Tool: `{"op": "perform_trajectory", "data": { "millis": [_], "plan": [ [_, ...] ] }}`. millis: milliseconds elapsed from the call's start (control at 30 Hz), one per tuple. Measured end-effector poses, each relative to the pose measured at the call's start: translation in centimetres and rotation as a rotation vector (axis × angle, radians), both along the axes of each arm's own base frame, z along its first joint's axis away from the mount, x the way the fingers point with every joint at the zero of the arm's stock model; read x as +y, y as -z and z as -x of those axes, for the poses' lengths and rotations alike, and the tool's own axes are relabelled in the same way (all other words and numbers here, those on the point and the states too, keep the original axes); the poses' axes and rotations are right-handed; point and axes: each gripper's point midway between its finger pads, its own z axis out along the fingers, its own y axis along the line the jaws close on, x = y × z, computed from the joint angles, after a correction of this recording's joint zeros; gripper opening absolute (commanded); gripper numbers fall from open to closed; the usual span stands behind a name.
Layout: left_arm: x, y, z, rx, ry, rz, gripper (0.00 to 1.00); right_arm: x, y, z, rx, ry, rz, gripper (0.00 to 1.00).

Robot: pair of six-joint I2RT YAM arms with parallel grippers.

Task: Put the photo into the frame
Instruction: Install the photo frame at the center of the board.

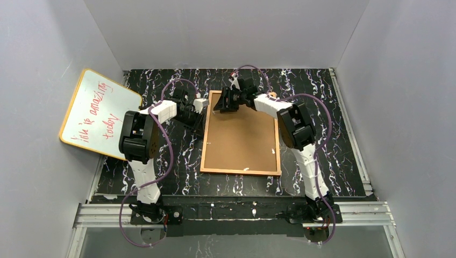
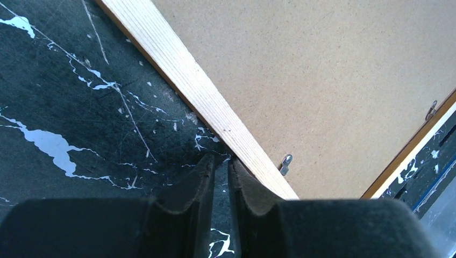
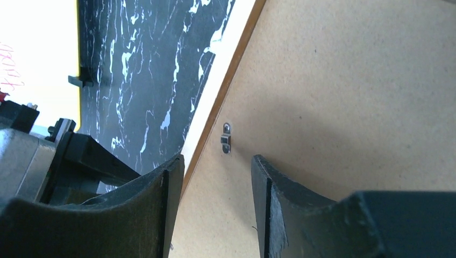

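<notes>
Overhead, the frame (image 1: 242, 137) lies back-up in the middle of the black marbled counter (image 1: 333, 134). A whiteboard (image 1: 99, 113) with red writing leans on the left wall, well apart. The left claw (image 1: 203, 128) is at the frame's left edge and the right claw (image 1: 221, 105) is over its far-left corner.

From the left wrist, the left claw (image 2: 221, 161) is closed to a thin slit, seemingly with nothing between, just beside the frame's pale wooden edge (image 2: 188, 80). A metal clip (image 2: 285, 163) sits on the brown backing board (image 2: 333, 80).

From the right wrist, the right claw (image 3: 218, 164) stands partly open and empty. One finger is over the frame's border and the other over the board, near a turn clip (image 3: 227, 137).
</notes>
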Motion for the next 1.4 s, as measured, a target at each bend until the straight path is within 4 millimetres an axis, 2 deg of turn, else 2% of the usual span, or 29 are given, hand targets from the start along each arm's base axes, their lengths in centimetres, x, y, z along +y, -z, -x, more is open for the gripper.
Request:
{"op": "perform_trajectory", "data": {
  "millis": [167, 467, 900, 1400],
  "plan": [
    [0.0, 0.0, 0.0, -0.001, 0.0, 0.0, 0.14, 1.1, 0.1, -0.4, -0.009, -0.01, -0.01, 0.55],
    [0.0, 0.0, 0.0, -0.002, 0.0, 0.002, 0.13, 2.9, 0.1, 0.3, -0.017, -0.043, -0.02, 0.52],
    [0.0, 0.0, 0.0, -0.003, 0.001, 0.002, 0.12, 3.1, 0.1, 0.3, 0.006, -0.039, -0.032, 0.51],
    [0.1, 0.1, -0.1, -0.004, -0.002, -0.004, 0.11, 3.2, 0.4, 0.7, 0.057, 0.043, -0.087, 0.49]
  ]
}}
